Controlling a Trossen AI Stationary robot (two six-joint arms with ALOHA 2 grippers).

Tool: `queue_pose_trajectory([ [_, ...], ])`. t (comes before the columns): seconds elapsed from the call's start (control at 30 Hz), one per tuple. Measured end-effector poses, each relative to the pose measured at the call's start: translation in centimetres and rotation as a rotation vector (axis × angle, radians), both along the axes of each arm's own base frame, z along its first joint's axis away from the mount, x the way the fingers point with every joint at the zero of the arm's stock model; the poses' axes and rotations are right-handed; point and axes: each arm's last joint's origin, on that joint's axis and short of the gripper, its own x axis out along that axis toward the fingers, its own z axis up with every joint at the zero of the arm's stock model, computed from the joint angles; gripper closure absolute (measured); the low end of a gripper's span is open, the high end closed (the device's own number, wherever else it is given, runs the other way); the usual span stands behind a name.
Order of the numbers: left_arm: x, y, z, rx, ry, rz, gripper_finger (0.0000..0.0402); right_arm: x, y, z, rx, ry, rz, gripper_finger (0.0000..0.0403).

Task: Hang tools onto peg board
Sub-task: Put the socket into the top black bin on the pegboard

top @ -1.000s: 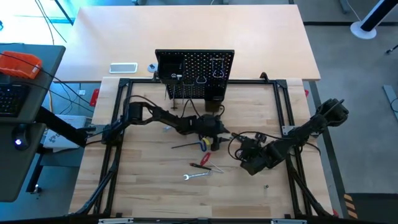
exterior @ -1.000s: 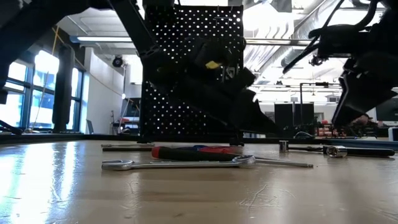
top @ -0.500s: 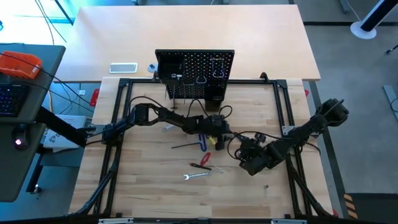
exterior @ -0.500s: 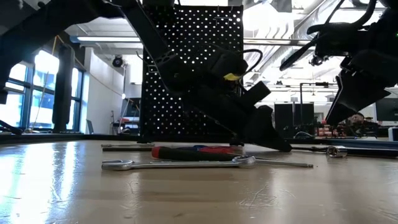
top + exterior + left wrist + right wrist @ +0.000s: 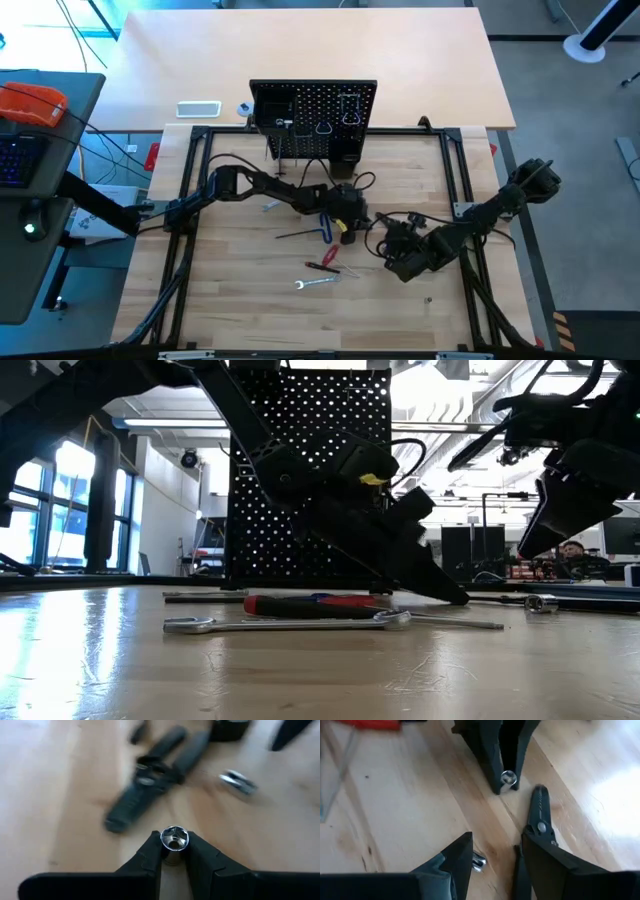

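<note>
Since 1 s ago: left gripper (image 5: 354, 222) moved down at the table centre, now low, tips at the wood in low view. Right arm nearly unchanged.

Left gripper clamped on 1 small silver socket (image 5: 173, 839), hex hollow visible, held between both fingers (image 5: 150, 854). Same socket seen in right wrist view (image 5: 508, 778), pinched at the fingertips, almost on the table (image 5: 240, 270).

Right gripper (image 5: 396, 243) just beside the left one, fingers apart, nothing between; hovers above the wood.

Count on table:
- 1 black pliers (image 5: 150, 775), lying flat, near the socket; handle tip also between the 2 grippers (image 5: 539, 815).
- 1 second silver socket (image 5: 238, 782), loose, near pliers; prob. same piece under the right gripper (image 5: 478, 862), cannot tell.
- 1 silver wrench (image 5: 285, 624), front, flat.
- 1 red-handled screwdriver (image 5: 310, 605), behind wrench.
- 1 blue-handled T hex key (image 5: 325, 229), touching left arm's shadow area, partly hidden by the arm.
- slim dark rod (image 5: 297, 234) there is its shaft.

Peg board (image 5: 312, 120) upright at the far edge, well apart from grippers; left arm stands before it in low view. Few hooks w/ small items on it, 1 small black bin (image 5: 345, 154) at lower right; contents not readable.
</note>
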Motion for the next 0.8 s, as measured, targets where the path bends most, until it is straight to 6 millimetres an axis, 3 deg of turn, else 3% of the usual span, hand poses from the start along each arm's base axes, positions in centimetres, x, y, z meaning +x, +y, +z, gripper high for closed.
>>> queue_pose_trajectory([
  [0.17,-0.8,-0.2,1.9,-0.120,0.059,-0.145,0.0352,0.6,1.0,0.5,-0.131,-0.100,0.127,0.0238],
  [0.33,-1.6,0.0,5.2,-0.238,0.060,-0.261,0.0352,1.4,1.8,1.3,-0.256,-0.162,0.260,0.0238],
  [0.6,-2.8,-0.4,11.8,-0.259,-0.051,-0.356,0.0352,2.5,1.9,2.0,-0.371,-0.197,0.347,0.0238],
  [0.8,-3.5,-0.6,13.4,-0.339,-0.045,-0.415,0.0352,2.7,2.2,2.8,-0.537,-0.234,0.342,0.0238],
])
